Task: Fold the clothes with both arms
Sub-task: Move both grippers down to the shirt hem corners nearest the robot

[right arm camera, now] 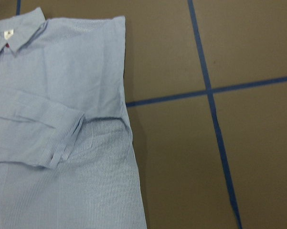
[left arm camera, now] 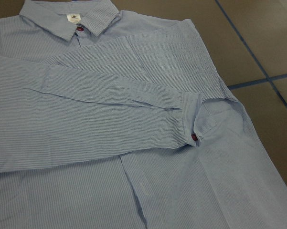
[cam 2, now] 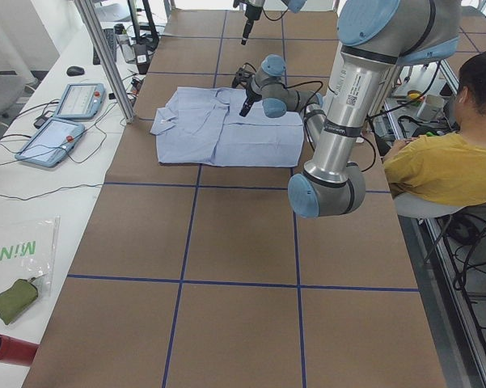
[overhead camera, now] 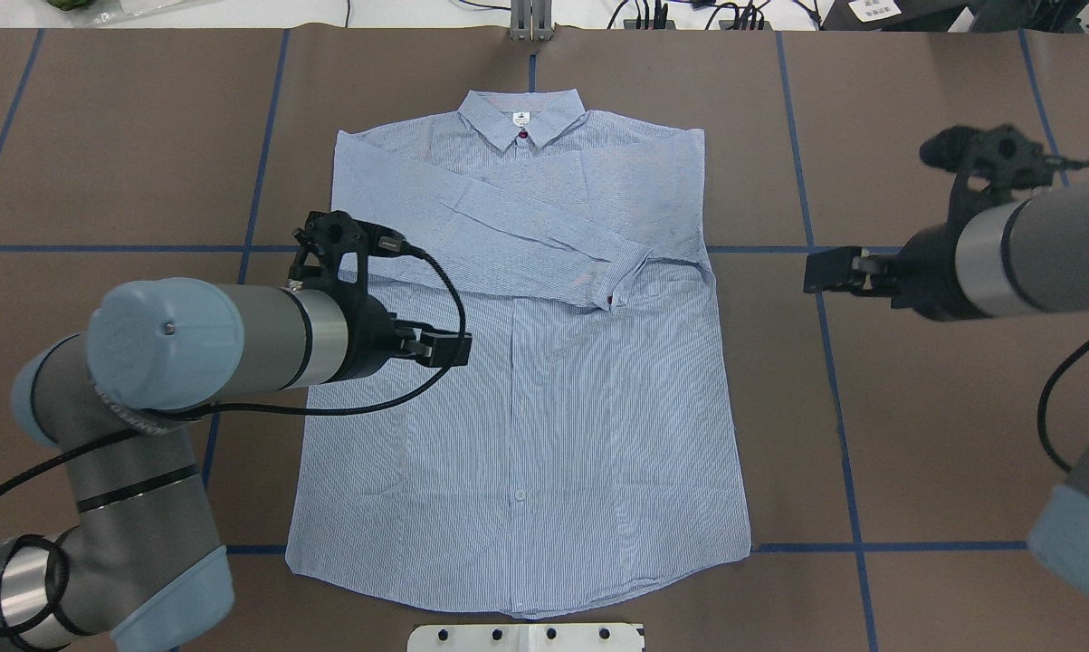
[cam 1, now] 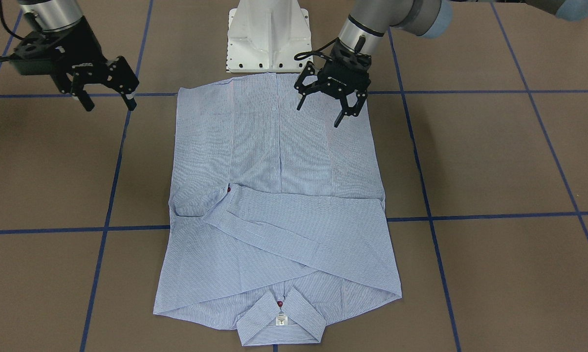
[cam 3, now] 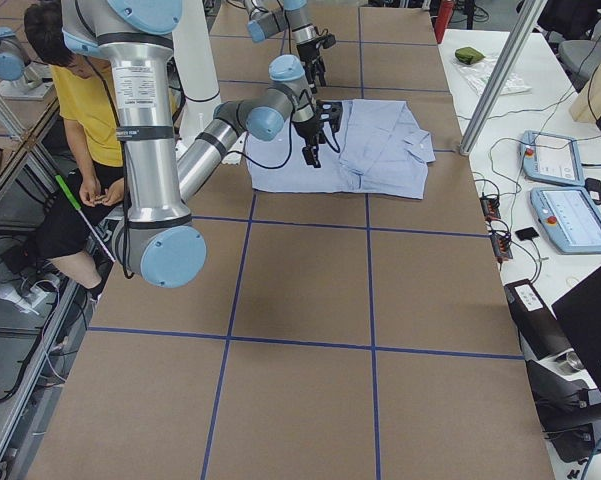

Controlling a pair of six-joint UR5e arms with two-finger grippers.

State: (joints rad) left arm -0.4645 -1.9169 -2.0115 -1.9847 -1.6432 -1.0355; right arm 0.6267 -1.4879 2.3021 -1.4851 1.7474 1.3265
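The light blue striped shirt (overhead camera: 526,398) lies flat and front up on the table, collar (overhead camera: 521,113) at the far side from the robot, hem near its base. Both sleeves are folded across the chest; a cuff with a dark red button (overhead camera: 609,299) lies on top. My left gripper (cam 1: 319,115) is open and empty, hovering over the shirt's lower left part; it also shows in the overhead view (overhead camera: 453,349). My right gripper (cam 1: 111,107) is open and empty, over bare table right of the shirt (overhead camera: 816,273). The left wrist view shows the collar and cuff (left arm camera: 194,137).
The brown table carries a grid of blue tape lines (overhead camera: 834,380). The white pedestal base (cam 1: 268,39) stands just behind the shirt's hem. A person in yellow (cam 2: 437,170) sits beside the robot. Tablets (cam 2: 65,121) and cables lie on the side bench.
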